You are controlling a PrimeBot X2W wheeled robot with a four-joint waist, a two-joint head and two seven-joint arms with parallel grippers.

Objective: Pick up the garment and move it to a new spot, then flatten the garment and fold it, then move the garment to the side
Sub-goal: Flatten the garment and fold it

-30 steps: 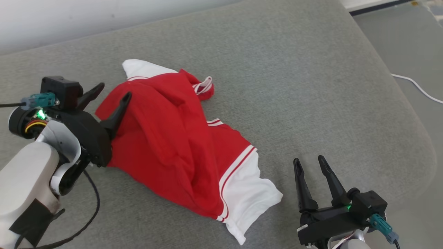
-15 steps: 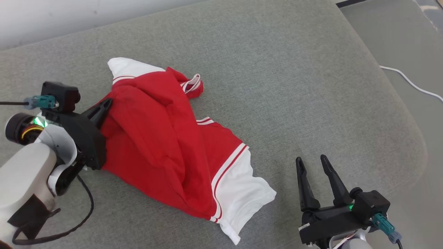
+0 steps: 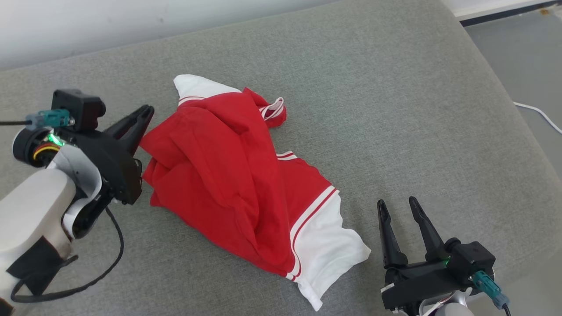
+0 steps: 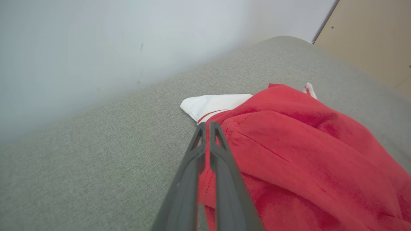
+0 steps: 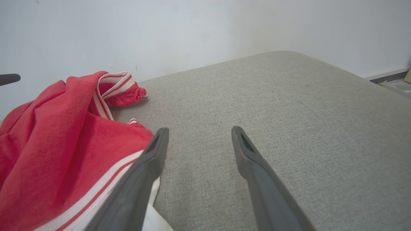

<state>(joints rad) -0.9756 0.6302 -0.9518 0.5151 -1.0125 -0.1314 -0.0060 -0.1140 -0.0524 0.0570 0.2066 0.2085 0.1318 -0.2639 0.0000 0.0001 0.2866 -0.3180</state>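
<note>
Change since a second ago: left gripper [image 3: 147,115], then spread astride the garment's [image 3: 228,175] left edge, now has its two dark fingers pressed nearly together. That edge of the garment has gathered into tighter folds. Right gripper [image 3: 397,202]: as before.

1. Garment. Red jersey with white sleeves and red-and-white striped trim. It lies crumpled on the grey cushion [image 3: 395,109]. One white sleeve is at its far end and the other at its near right corner. The striped collar is turned up on its far right side.

2. Left gripper [image 4: 207,125]. At the garment's left edge, fingers pointing up and away past it. In the left wrist view a strip of stitched red hem shows in the narrow slit between the fingers, low on them. The tips stand beyond the cloth.

3. Right gripper [image 5: 199,130]. Near the garment's near right sleeve, apart from it in the head view. The fingers are spread, with bare cushion between them.

4. Cushion. Under the garment, reaching past it on every side.

5. Pale wall [image 3: 88,26]. Beyond the garment's far end.

6. White cable [image 3: 540,115]. Well to the garment's right, on the floor [image 3: 518,57].
</note>
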